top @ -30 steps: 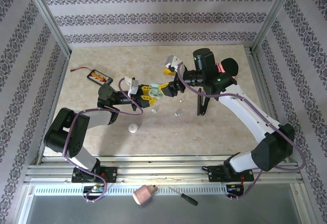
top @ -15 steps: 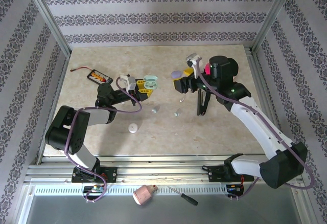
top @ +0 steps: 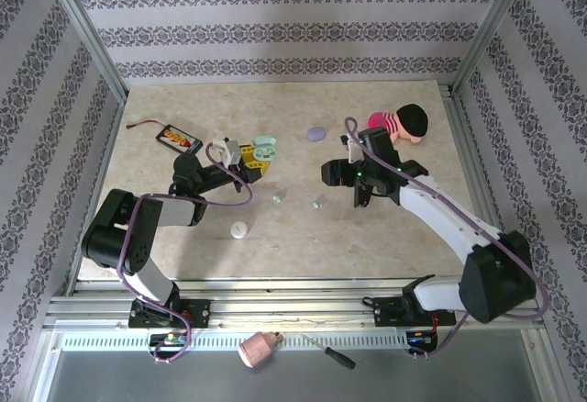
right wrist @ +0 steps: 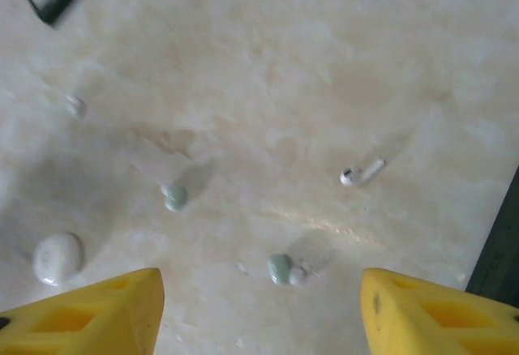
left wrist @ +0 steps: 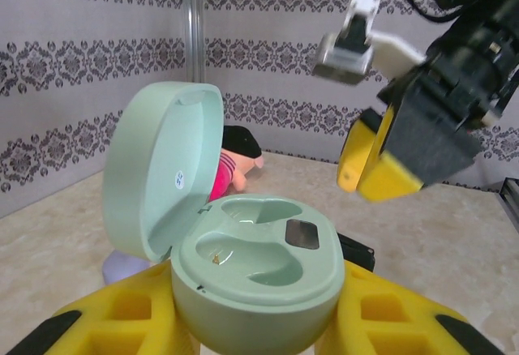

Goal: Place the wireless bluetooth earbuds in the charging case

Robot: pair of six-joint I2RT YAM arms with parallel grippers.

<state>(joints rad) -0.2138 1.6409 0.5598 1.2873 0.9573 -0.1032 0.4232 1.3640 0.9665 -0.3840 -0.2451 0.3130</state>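
Wallpaper with grey damask stripes closes in a beige marbled surface [top: 385,228]. At its left middle the left fingers [left wrist: 105,322] are pressed against the base of a mint-green oval charging case [left wrist: 259,278], holding it up off the surface with the lid swung open and upright. Both moulded wells inside the case are bare. Seen from above, this case [top: 266,151] is at the tip of the left arm.

The right fingers [right wrist: 89,310], yellow blocks, are spread apart with nothing between them and hang over the middle of the surface. In the left wrist view they [left wrist: 389,156] hang beyond the open case, apart from it.

Below them lie the earbuds, all loose on the surface. A tiny mint-green plastic earbud [right wrist: 173,197] lies alone. A second mint-green earbud [right wrist: 280,268] touches a small whitish bud [right wrist: 298,275]. A white stemmed earbud [right wrist: 362,171] lies off to their right.

A white pebble-shaped case [top: 239,229] rests nearer the arm bases, a closed lilac case [top: 316,133] lies farther back, and a pink plush doll with black hair [top: 404,122] lies in the far right corner. A small black device with an orange label [top: 179,138] sits at the far left.
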